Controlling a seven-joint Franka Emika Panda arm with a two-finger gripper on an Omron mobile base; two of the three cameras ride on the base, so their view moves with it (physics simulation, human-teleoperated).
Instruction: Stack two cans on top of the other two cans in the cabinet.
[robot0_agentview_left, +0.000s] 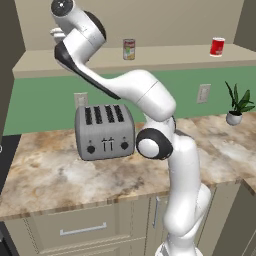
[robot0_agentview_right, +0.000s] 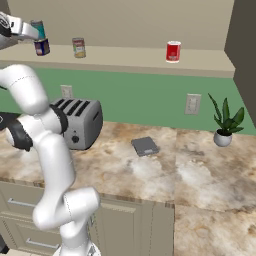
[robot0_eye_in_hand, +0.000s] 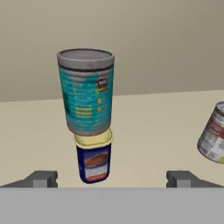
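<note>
The teal-blue can stands upright on top of the short dark blue can on the cabinet shelf. My gripper is open, its fingertips spread wide on either side and just short of this stack, holding nothing. From the right base view the gripper sits at the teal-blue can, above the dark blue can. The pale can with the red-and-tan label stands alone a little to the right. The bright red can stands further right on the cabinet shelf.
Below the cabinet, a steel toaster sits on the marble counter. A small dark flat slab lies mid-counter and a potted plant stands at the right. My own arm rises across the left base view.
</note>
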